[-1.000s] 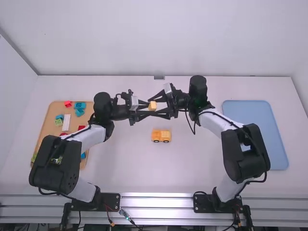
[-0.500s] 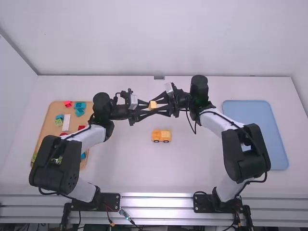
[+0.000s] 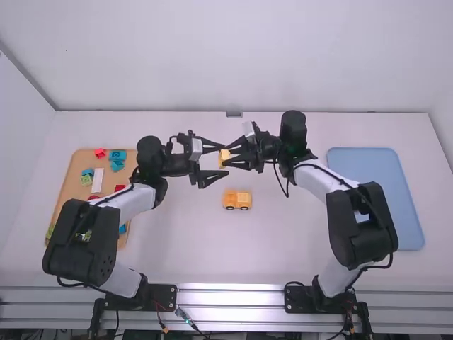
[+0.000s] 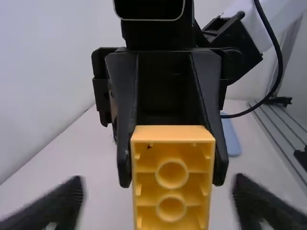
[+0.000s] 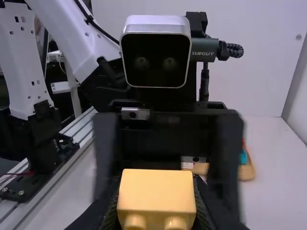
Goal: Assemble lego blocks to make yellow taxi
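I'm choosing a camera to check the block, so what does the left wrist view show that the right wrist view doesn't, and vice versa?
Left wrist view: the yellow block's hollow underside with two round tubes, and the blue tray beyond.

Right wrist view: the block's studs, and part of the board with a blue piece.

Both: the block between the right gripper's fingers, the left gripper's open fingers, and the white table.

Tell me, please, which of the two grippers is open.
The left gripper: its fingers stand wide apart, whereas the right gripper is closed on a yellow block.
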